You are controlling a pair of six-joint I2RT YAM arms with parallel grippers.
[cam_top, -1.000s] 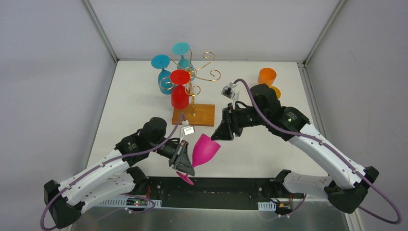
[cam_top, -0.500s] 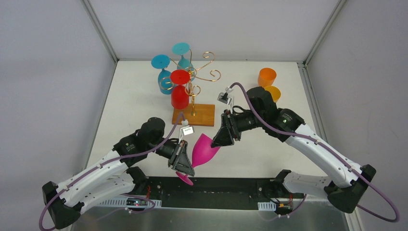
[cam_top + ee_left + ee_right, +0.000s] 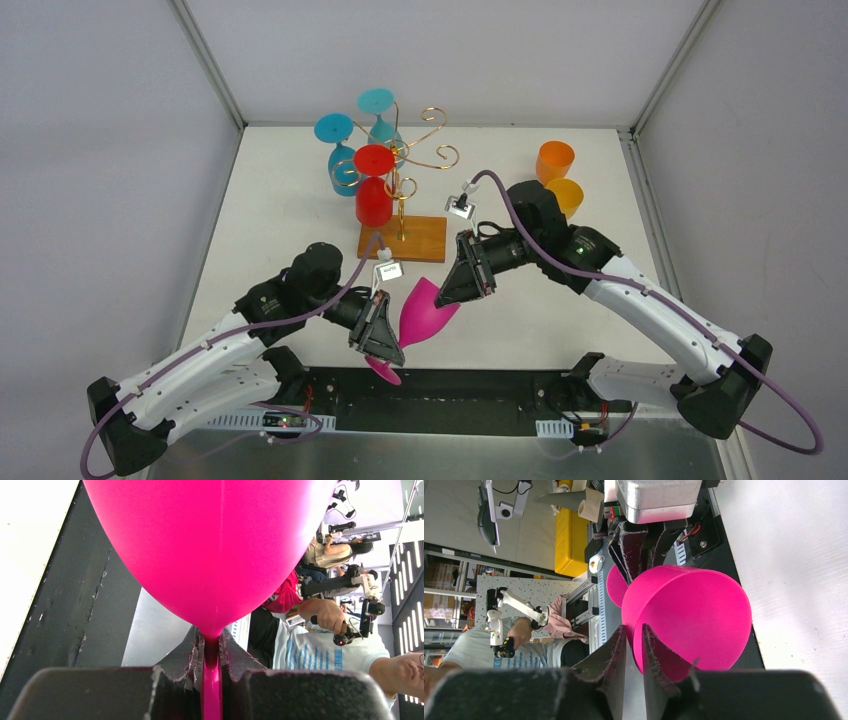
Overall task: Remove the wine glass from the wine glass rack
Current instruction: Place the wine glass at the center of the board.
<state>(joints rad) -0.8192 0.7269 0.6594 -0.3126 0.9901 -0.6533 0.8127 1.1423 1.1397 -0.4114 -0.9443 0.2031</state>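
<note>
The magenta plastic wine glass (image 3: 425, 312) looks light and slippery; the left gripper (image 3: 212, 642) clamps its thin stem tight, and the right gripper (image 3: 634, 640) is closing on its rim with narrow jaws.

Your left arm (image 3: 210, 355) and right arm (image 3: 660, 310) wear smooth white shells on the long links, with rounded black housings at the joints and bases. A purple cable (image 3: 95, 440) loops along each. Your fingers (image 3: 185, 655) are black, their inner pads rough and frayed.

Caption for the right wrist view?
Right end effector straddles the pink wine glass rim; left end effector holds stem.
</note>
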